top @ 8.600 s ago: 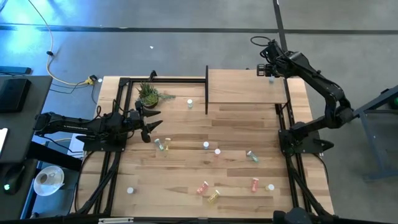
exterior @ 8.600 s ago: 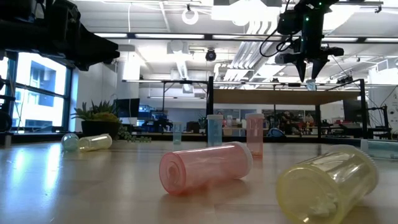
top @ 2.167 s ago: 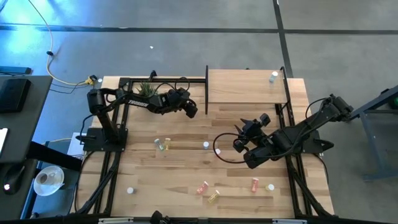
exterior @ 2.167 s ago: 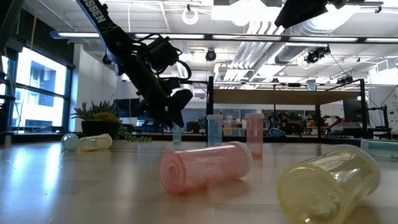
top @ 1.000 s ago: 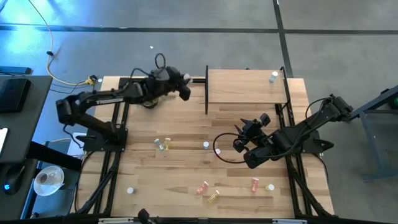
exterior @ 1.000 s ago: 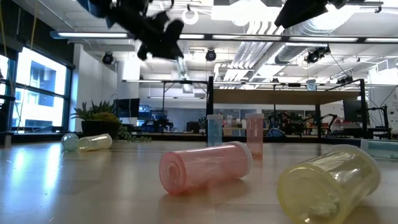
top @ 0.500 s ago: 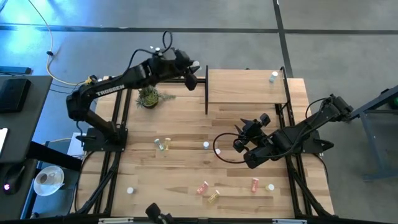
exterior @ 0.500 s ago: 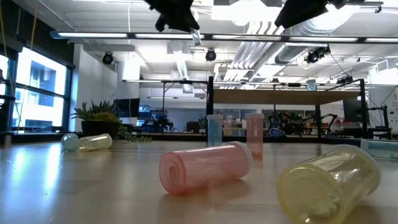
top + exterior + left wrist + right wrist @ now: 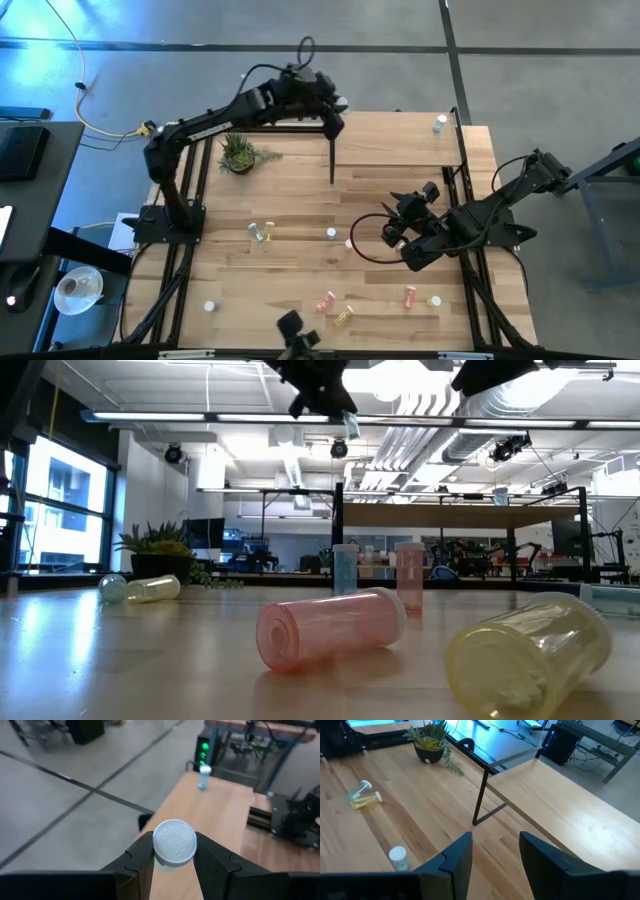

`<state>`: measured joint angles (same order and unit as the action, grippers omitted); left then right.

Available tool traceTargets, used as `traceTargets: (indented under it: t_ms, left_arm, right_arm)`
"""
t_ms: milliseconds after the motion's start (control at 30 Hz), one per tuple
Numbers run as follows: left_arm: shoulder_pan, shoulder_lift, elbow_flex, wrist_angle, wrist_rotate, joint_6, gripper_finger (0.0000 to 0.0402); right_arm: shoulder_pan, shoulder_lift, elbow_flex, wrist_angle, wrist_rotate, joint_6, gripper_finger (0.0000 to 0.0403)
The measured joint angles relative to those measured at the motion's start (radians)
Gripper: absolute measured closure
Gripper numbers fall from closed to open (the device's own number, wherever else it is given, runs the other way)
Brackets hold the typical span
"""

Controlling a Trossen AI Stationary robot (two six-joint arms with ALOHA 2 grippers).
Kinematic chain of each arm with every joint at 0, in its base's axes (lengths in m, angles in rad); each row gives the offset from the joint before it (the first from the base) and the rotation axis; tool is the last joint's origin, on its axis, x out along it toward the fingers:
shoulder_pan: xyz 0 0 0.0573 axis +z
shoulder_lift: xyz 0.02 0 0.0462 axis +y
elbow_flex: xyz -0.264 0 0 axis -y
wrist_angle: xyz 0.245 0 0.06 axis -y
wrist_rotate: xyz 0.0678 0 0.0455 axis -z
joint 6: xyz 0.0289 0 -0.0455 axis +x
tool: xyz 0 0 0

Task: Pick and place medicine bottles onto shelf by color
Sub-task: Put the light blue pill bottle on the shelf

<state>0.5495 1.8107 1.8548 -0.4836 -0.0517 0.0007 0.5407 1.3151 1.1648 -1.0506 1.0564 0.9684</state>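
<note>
white-capped bottle (image 9: 173, 843) is clamped between the left gripper (image 9: 336, 108) fingers and has been carried up from the tabletop to the shelf (image 9: 400, 140) corner, so placement looks close. right gripper (image 9: 398, 228) is parked mid-table, open, nothing held.

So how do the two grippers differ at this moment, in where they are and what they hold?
The left gripper is up at the shelf's left end, while the right gripper hangs over the mid-table. The left is shut on a white-capped bottle; the right stands open and empty. Both are dark two-finger grippers with the shelf in their wrist views.
</note>
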Motion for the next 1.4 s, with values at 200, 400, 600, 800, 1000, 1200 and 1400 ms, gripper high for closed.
traceTargets:
  t_ms: [200, 400, 600, 800, 1000, 1200, 1400]
  left_arm:
    - [-0.002, 0.118, 0.049, -0.027, 0.025, 0.025, 0.0291]
    - [0.017, 0.179, 0.060, -0.057, 0.026, 0.056, 0.0291]
    - [0.038, 0.211, 0.060, -0.085, 0.064, 0.064, 0.0291]
    - [0.040, 0.246, 0.060, -0.080, 0.063, 0.063, 0.0291]
    - [0.042, 0.258, 0.060, -0.080, 0.057, 0.064, 0.0291]
    - [0.052, 0.258, 0.060, -0.085, 0.031, 0.055, 0.0291]
    - [0.065, 0.270, 0.060, -0.090, 0.018, 0.037, 0.0291]
  right_arm:
    - [0.011, 0.000, 0.000, -0.008, -0.014, 0.000, 0.0249]
    - [0.030, 0.000, 0.000, -0.009, -0.013, 0.003, 0.0249]
    - [0.032, 0.000, 0.000, -0.009, -0.011, 0.000, 0.0249]
    - [0.032, 0.000, -0.001, -0.011, -0.008, 0.000, 0.0249]
    - [0.031, 0.000, -0.001, -0.014, -0.007, -0.003, 0.0249]
    - [0.031, 0.000, -0.001, -0.014, -0.006, -0.004, 0.0249]
    - [0.031, 0.000, -0.001, -0.014, -0.006, -0.004, 0.0249]
